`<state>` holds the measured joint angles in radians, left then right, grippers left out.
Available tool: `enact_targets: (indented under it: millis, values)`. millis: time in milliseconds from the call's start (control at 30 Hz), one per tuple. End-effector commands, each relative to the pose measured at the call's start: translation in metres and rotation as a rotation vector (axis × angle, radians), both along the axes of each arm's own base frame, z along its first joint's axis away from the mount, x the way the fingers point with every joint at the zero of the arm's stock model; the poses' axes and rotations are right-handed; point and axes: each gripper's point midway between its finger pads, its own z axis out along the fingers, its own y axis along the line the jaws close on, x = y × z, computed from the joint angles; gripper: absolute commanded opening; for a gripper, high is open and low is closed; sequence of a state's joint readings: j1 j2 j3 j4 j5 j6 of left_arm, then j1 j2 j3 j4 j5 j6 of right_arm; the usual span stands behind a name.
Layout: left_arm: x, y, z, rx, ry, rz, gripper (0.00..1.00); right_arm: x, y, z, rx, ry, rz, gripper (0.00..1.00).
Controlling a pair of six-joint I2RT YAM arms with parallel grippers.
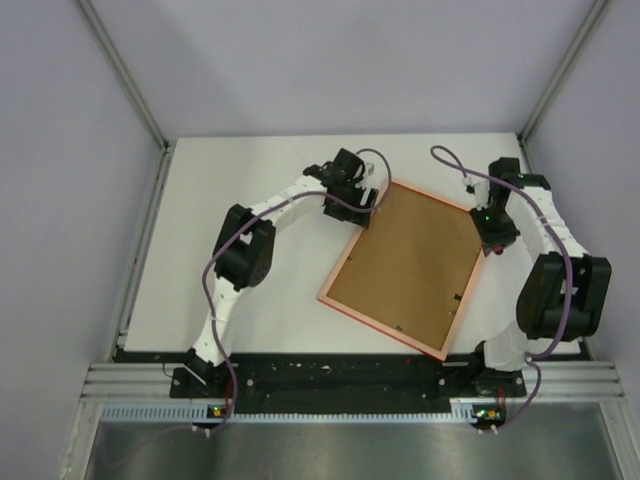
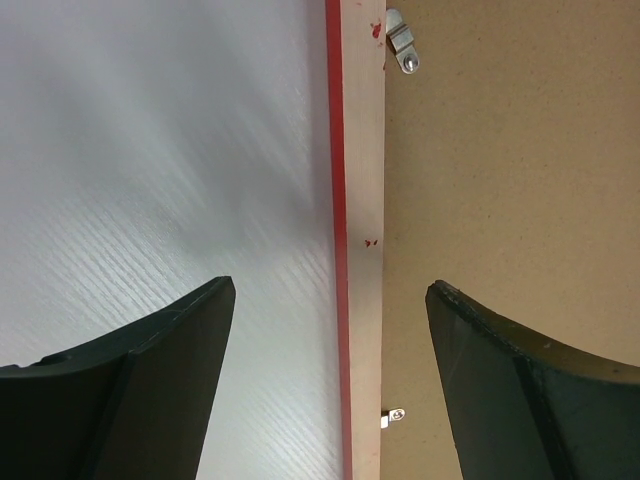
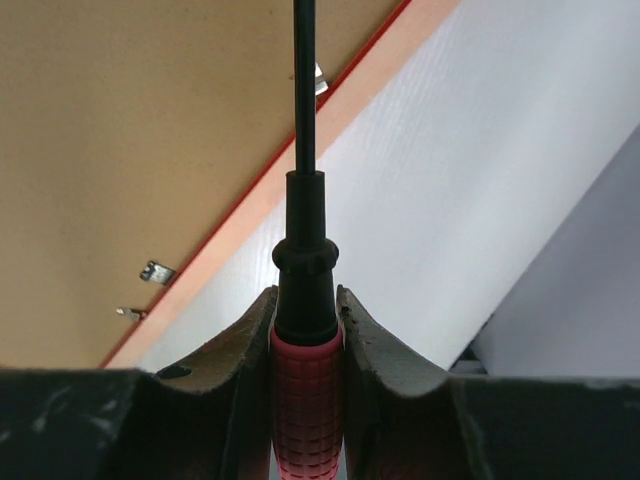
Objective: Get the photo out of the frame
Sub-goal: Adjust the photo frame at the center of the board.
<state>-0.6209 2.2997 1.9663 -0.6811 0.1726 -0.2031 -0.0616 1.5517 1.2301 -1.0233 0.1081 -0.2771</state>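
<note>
Red frame (image 1: pixel 405 268) flat on table (image 1: pixel 230 190) — brown back up, askew.

The left arm (image 1: pixel 245 250) goes up from its base toward 12 o'clock, bends at the elbow and stretches toward 2 o'clock. The left gripper (image 2: pixel 330 290) looks down, with its jaws wide apart and holding nothing. The right arm (image 1: pixel 560 290) rises toward 1 o'clock, then folds back toward 10 o'clock. The right gripper (image 3: pixel 306 295) is closed on the handle of a screwdriver (image 3: pixel 305 250).
</note>
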Motion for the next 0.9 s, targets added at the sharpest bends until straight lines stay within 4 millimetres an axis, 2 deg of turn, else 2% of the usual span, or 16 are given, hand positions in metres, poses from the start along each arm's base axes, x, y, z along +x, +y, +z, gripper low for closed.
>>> enact_targets:
  millis: [0,133,200,267,367,467,500,567,700,800,867]
  values:
    - [0.0,-0.005,0.023,-0.016,-0.076,-0.017,0.83,-0.007,-0.022,0.023,-0.048,0.12,0.141,0.0]
    - [-0.003,-0.005,0.018,0.008,-0.088,-0.043,0.83,0.008,-0.049,0.044,-0.185,0.08,0.256,0.0]
    - [-0.006,-0.004,0.011,0.02,-0.079,-0.054,0.81,0.014,-0.055,0.05,-0.221,0.076,0.315,0.0]
    - [-0.009,-0.005,0.007,0.026,-0.07,-0.067,0.79,0.014,-0.059,0.049,-0.245,0.099,0.405,0.0]
    - [-0.013,-0.003,0.001,0.036,-0.051,-0.077,0.77,0.019,-0.076,0.047,-0.361,0.112,0.539,0.0]
    - [-0.014,0.0,-0.002,0.05,-0.048,-0.078,0.75,0.031,-0.086,0.047,-0.47,0.068,0.695,0.0]
    - [-0.015,0.0,-0.003,0.054,-0.048,-0.079,0.75,0.037,-0.087,0.044,-0.506,0.051,0.747,0.0]
    - [-0.015,0.002,-0.002,0.059,-0.05,-0.077,0.75,0.049,-0.084,0.051,-0.537,-0.009,0.835,0.0]
    - [-0.016,0.003,0.001,0.058,-0.05,-0.079,0.73,0.074,-0.073,0.075,-0.584,-0.113,0.993,0.0]
    - [-0.016,0.003,0.004,0.056,-0.055,-0.083,0.73,0.095,-0.076,0.092,-0.714,-0.161,1.099,0.0]
    - [-0.016,0.003,0.004,0.057,-0.058,-0.085,0.73,0.105,-0.08,0.095,-0.792,-0.131,1.171,0.0]
